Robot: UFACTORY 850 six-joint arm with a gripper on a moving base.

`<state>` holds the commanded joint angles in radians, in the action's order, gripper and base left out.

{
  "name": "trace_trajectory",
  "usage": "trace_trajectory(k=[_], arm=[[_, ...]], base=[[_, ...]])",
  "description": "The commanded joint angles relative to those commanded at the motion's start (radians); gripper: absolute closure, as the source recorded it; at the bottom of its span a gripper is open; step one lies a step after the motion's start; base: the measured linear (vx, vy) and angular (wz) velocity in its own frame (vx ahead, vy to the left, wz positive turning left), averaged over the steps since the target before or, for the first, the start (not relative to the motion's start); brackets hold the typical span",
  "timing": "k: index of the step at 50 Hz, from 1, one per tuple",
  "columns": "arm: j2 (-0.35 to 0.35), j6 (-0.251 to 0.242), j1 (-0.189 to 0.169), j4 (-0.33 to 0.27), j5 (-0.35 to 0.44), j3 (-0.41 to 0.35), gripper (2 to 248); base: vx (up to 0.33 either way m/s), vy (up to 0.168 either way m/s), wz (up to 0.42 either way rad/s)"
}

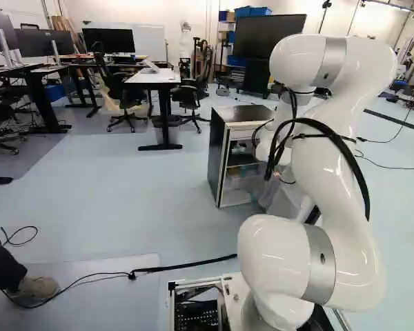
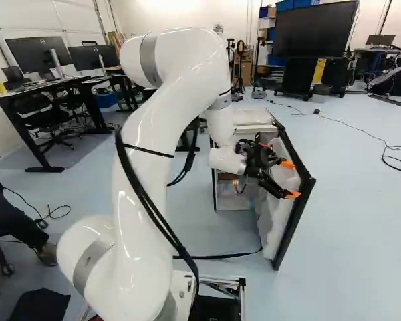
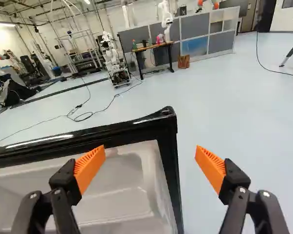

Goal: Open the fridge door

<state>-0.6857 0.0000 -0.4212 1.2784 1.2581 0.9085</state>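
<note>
In the right base view my gripper [image 2: 290, 179] reaches across the white inner side of the fridge door [image 2: 297, 212], which stands swung out from the body. The black fridge body [image 1: 221, 146] shows its open front and shelves in the left base view. Seen from the wrist, the gripper [image 3: 150, 158] has its fingers wide apart. One finger stands over the door's white lining [image 3: 122, 178], the other past the black side edge [image 3: 170, 161], over the floor. No grip on the door shows; whether a finger touches it, I cannot tell.
Near the foot of the left base view, a person's leg and shoe [image 1: 38, 286] and a black cable [image 1: 186, 266] lie left of the base. Desks and chairs [image 1: 124, 93] stand farther back. Another robot [image 3: 112, 61] stands beyond the door, with cables [image 3: 78, 114] on the floor.
</note>
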Motion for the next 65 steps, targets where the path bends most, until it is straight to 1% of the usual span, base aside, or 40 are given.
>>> trace_trajectory(k=[33,65], arm=[[-0.098,0.000,-0.101,0.000,0.000,0.171,3],[-0.202,0.000,-0.185,0.000,0.000,0.353,3]], base=[[0.000,0.000,0.000],[0.000,0.000,0.000]])
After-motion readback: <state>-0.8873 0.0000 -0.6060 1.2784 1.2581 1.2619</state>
